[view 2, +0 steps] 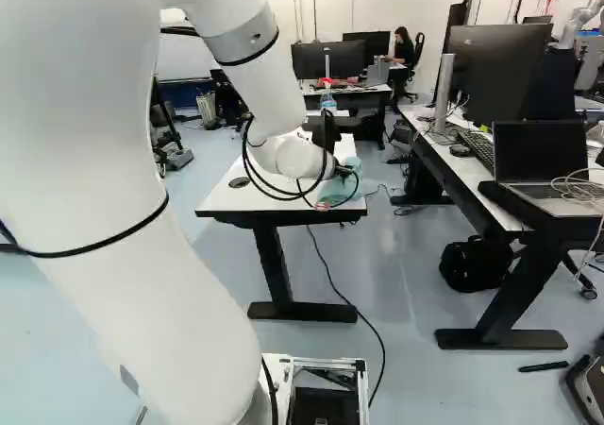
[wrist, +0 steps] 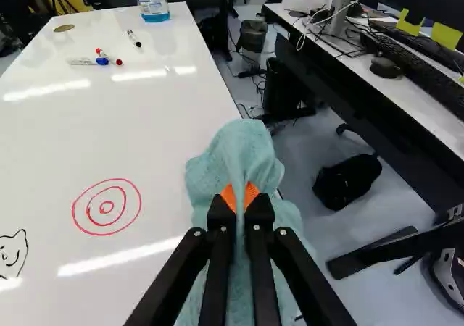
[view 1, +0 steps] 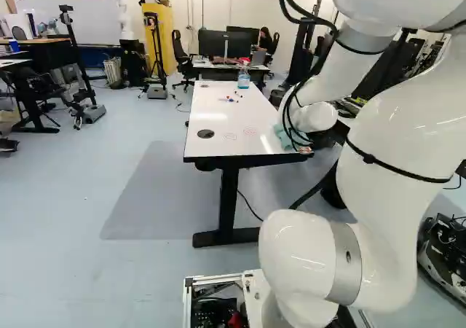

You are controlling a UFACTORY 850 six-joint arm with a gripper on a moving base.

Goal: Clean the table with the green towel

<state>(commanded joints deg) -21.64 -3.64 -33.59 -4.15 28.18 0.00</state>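
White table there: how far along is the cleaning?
Early on, it seems. Done: the gripper has picked up the green towel. In hand: the towel hangs pinched at the table's side edge. Left: wiping off the red circles and black doodle. Whether other patches were wiped, I cannot tell.

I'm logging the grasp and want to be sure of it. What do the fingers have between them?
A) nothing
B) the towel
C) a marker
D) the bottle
B: the towel is pinched between both fingers, while the markers and the bottle are on the table, away from them.
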